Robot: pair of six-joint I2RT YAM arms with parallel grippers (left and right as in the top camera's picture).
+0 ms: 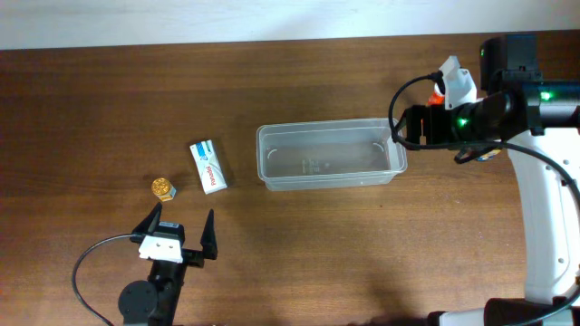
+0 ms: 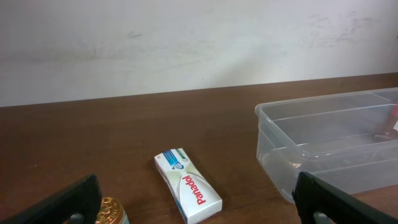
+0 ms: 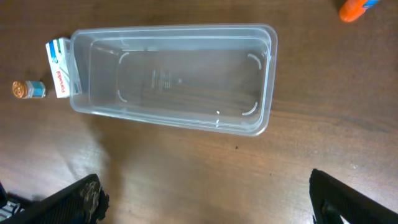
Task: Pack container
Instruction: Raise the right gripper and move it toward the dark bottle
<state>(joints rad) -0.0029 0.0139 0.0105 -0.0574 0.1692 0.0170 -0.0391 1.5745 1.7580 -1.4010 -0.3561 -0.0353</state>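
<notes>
Nearest the camera, at the near-left edge of the table point(image 1: 317, 249), the left gripper point(image 1: 181, 220) hovers with its fingers spread wide and nothing between them. Just beyond it lie a small gold-capped bottle point(image 1: 163, 188) and, to that bottle's right, a white Panadol box point(image 1: 208, 166) lying flat. The two are near each other but apart. The container point(image 1: 328, 178) sits at mid-table to the right of the box, upright, open and empty. The right gripper point(image 1: 401, 129) is above its right end, also wide open and holding nothing. The main risk looks like the pick on the left. The box lies low and flat, so fingers closing on it could skid it along the wood or nudge it into the container's left wall. The bottle is small and could tip or roll away if it is struck off-centre. The tub looks light, and a bump on its rim from either arm would likely slide it and spoil a drop aimed inside. The right arm over the far-right end could get in the way of a placement there. An orange object point(image 3: 354, 7) lies beyond the container's right end; I cannot tell what it is. Nothing blocks the path from the box to the container.
</notes>
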